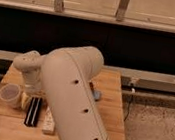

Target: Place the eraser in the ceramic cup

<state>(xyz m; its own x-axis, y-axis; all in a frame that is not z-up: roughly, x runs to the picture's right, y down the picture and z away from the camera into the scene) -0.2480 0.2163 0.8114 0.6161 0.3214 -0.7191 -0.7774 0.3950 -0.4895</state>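
Camera view: gripper (28, 94), closure cannot tell, hangs with cup (10, 94) just beside it and eraser (33, 111) just in front. Risk, judged: an off-centre grasp skids eraser against bottle (49, 121), or the wrist knocks cup.

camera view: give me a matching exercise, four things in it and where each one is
Things:
1. ceramic cup
2. eraser
3. white bottle
4. gripper

Places:
a. lying flat between the other two items on the wooden table
b. standing upright, furthest left of the three
c. lying just right of the black block, at the edge of the big arm
d. low over the table, by the cup's right side, largely hidden

Pairs: 1-b, 2-a, 3-c, 4-d
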